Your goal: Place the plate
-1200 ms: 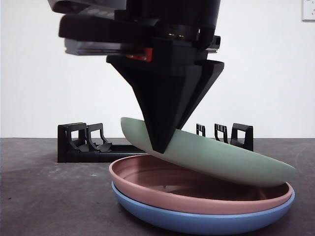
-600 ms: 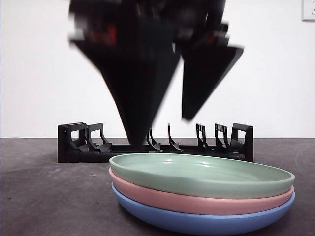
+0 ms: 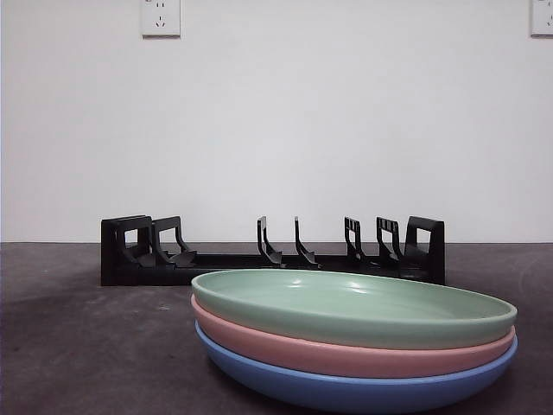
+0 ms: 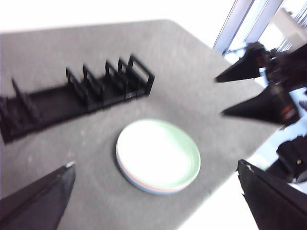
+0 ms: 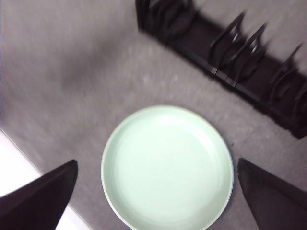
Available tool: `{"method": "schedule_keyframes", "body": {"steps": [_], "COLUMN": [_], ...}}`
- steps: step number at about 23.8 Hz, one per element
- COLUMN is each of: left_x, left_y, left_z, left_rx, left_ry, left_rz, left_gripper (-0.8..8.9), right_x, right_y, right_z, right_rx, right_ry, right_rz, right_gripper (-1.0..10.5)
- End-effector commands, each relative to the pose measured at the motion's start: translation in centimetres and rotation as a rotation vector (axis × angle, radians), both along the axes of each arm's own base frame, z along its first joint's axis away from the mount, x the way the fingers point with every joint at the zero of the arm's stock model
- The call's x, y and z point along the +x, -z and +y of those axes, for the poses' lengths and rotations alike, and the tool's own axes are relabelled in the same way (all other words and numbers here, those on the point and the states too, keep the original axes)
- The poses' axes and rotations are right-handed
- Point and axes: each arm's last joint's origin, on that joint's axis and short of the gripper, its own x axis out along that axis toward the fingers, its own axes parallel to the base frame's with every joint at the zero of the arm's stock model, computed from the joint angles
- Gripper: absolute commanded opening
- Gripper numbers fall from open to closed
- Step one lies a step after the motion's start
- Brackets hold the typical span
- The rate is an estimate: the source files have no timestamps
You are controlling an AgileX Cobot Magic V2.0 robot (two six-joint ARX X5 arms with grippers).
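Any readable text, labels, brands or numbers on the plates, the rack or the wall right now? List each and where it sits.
None can be read in any view.
Green plate, pink plate, blue plate: no print shows.
Black rack: no label shows.
Wall sockets: plain plates, no legible marking.
Both wrist views are blurred, so any fine print there would be unreadable.

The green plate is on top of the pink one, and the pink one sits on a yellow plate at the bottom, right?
Not quite. The bottom plate is blue, not yellow, as the front view shows. The green plate does lie on top of the pink plate.
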Motion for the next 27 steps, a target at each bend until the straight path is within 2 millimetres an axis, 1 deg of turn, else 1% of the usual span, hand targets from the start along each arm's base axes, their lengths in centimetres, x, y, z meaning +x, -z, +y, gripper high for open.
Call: {"method": "schedule_keyframes", "body": {"steps": [1,2,5,7,10,11,12,13,14,15,16,19,27], "left_x": [-0.1,0.0,0.4,0.5,0.8,0.9,0.9,1.0,1.1,1.1,1.2,1.2,1.2], "left_y": [-0.8,-0.9,-1.0,-1.2,-1.3,-1.3,-1.3,-1.3,-1.2,-1.1,-1.1,-1.1,-1.1], "left_z": [0.1,0.1,-0.1,-0.2,-0.4,-0.5,-0.5,-0.6,-0.6,-0.6,-0.7,-0.7,-0.7], "left_rx": [-0.024,-0.022,-0.001,-0.007,-0.013,-0.011,-0.007,-0.001,0.007,0.012,0.017,-0.007,-0.006], "left_ry": [0.003,-0.010,-0.039,-0.039,-0.039,-0.039,-0.039,-0.038,-0.036,-0.036,-0.038,-0.046,-0.046], "left_rz": [-0.054,-0.067,-0.088,-0.097,-0.105,-0.102,-0.097,-0.092,-0.088,-0.082,-0.077,-0.056,-0.056], "left_gripper": [5.26,5.26,5.26,5.26,5.21,4.86,3.74,1.78,-0.19,0.35,0.06,0.06,0.06], "right_x": [-1.4,-2.2,-4.2,-4.9,-5.4,-5.5,-5.5,-5.6,-5.6,-5.5,-5.5,-5.6,-5.6], "right_y": [-2.2,-2.7,-3.3,-3.4,-3.3,-3.3,-3.2,-3.1,-3.1,-3.1,-3.1,-3.1,-3.1], "right_z": [-3.0,-4.6,-8.2,-9.4,-10.3,-10.4,-10.5,-10.5,-10.6,-10.6,-10.5,-10.6,-10.6], "right_rx": [0.137,0.183,0.273,0.294,0.306,0.305,0.305,0.302,0.299,0.296,0.294,0.297,0.298], "right_ry": [0.003,0.013,0.033,0.031,0.030,0.030,0.031,0.036,0.040,0.042,0.049,0.041,0.044], "right_rz": [-0.045,-0.068,-0.092,-0.103,-0.108,-0.107,-0.101,-0.091,-0.088,-0.088,-0.092,-0.088,-0.091], "right_gripper": [5.9,5.9,5.9,5.9,5.9,5.9,5.5,3.8,1.6,-0.3,0.4,0.4,0.4]}}
